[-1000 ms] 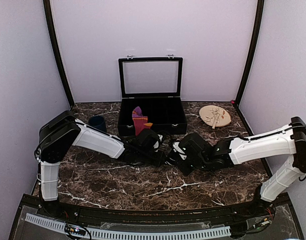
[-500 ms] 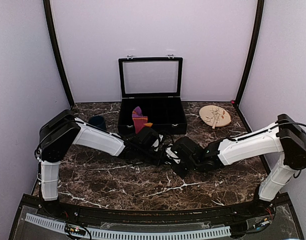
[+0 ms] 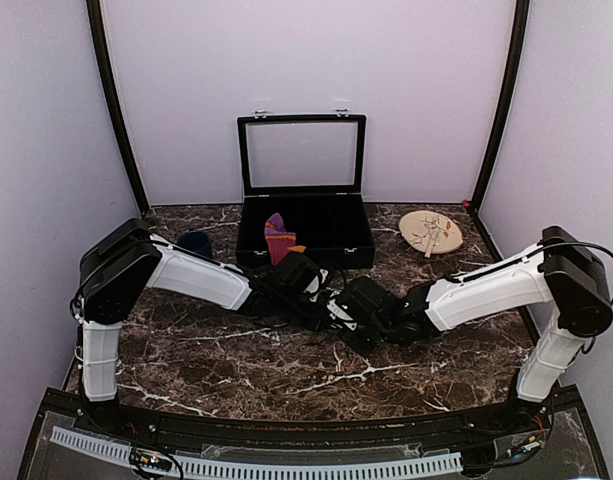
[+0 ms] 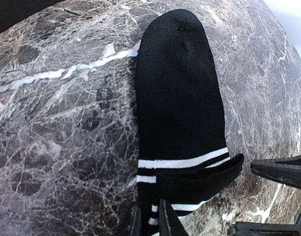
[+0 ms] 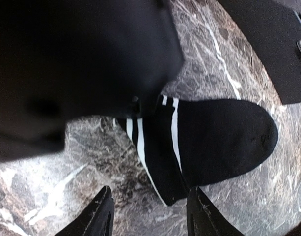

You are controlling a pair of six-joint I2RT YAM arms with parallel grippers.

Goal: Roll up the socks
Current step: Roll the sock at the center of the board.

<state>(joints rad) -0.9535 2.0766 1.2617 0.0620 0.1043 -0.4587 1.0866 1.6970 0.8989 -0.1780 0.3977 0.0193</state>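
Note:
The black sock with white stripes point(image 4: 179, 98) lies flat on the marble, its cuff end folded over once. My left gripper point(image 4: 150, 221) is shut on the cuff, pinching it between close fingers. My right gripper point(image 5: 149, 196) is open, its fingers either side of the folded cuff corner point(image 5: 170, 189) and just short of it. The sock's toe also shows in the right wrist view point(image 5: 224, 137). In the top view both grippers meet at the table's middle, left point(image 3: 314, 298) and right point(image 3: 352, 316), hiding the sock. The maroon-red sock point(image 3: 277, 240) hangs over the case's front edge.
An open black case point(image 3: 326, 235) with a raised lid stands at the back centre. A dark blue cup point(image 3: 196, 244) is to its left. A round wooden plate point(image 3: 431, 232) is at the back right. Purple walls close in three sides.
My right arm has moved left, bringing its open gripper up to the left gripper and the sock's cuff. The left gripper has stayed put, holding the sock.

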